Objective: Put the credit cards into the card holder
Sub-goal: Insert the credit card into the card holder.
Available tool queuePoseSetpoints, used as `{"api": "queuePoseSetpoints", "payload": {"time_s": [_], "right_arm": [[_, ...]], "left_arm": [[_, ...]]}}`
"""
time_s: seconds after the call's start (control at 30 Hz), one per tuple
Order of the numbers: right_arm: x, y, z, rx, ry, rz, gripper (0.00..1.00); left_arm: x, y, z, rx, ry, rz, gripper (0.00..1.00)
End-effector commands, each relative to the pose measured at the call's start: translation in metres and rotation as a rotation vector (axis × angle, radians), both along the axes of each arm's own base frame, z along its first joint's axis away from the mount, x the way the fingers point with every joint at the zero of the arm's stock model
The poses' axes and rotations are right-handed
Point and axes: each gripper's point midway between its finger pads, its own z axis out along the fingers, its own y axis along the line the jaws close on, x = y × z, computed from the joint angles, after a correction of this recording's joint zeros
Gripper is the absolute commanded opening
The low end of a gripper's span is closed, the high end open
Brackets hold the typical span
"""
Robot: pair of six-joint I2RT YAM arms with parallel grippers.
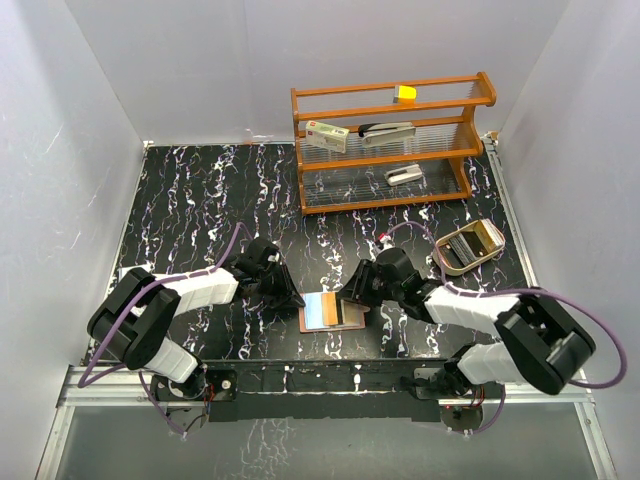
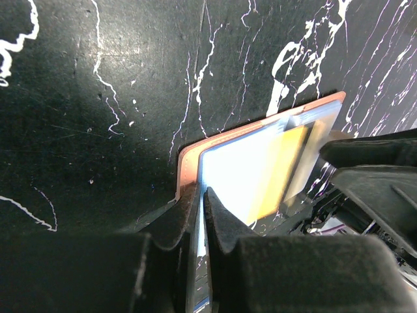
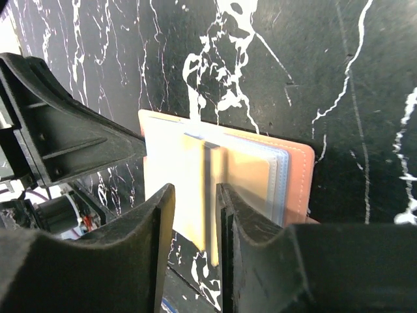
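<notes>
The reddish-brown card holder lies open on the black marble table, between my two grippers. A light blue card lies on its left half and an orange card across its middle. My left gripper is shut on the holder's left edge; a thin light blue sheet runs between its pads. I cannot tell whether that sheet is the card or a sleeve. My right gripper is slightly open over the orange card, which lies across the holder with its clear sleeves.
A wooden rack stands at the back with a yellow block, a white printed packet and metal items on it. A tan tray sits at the right. White walls close in the table.
</notes>
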Motion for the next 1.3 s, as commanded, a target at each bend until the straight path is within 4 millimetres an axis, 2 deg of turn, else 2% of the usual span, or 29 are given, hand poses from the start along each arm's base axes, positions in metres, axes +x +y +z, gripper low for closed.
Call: {"api": "queuePoseSetpoints", "payload": {"time_s": [0.0,0.13,0.4,0.67,1.03,1.27], "right_arm": [[0.016,-0.012,0.026,-0.084,-0.099,-0.038,0.32],[0.016,-0.013,0.034,-0.077,-0.115,-0.045,0.33],[0.006,-0.003,0.017,-0.094,-0.081,-0.013,0.35],[-0.002,0.017,0.01,-0.085,-0.074,0.027,0.35],[-0.001,0.041,0.024,0.005,-0.099,0.052,0.35],[-0.008,0.054,0.027,0.049,-0.085,0.074,0.33]], "left_arm": [[-0.008,0.006,-0.004,0.033,0.016,-0.004,0.06],[-0.007,0.003,0.0,0.012,0.014,-0.007,0.06],[-0.009,0.002,-0.001,0.003,0.02,-0.006,0.07],[-0.006,-0.003,0.003,-0.02,0.014,-0.009,0.07],[-0.005,-0.004,0.005,-0.023,0.011,-0.01,0.07],[-0.004,-0.006,0.006,-0.029,0.009,-0.005,0.07]]}}
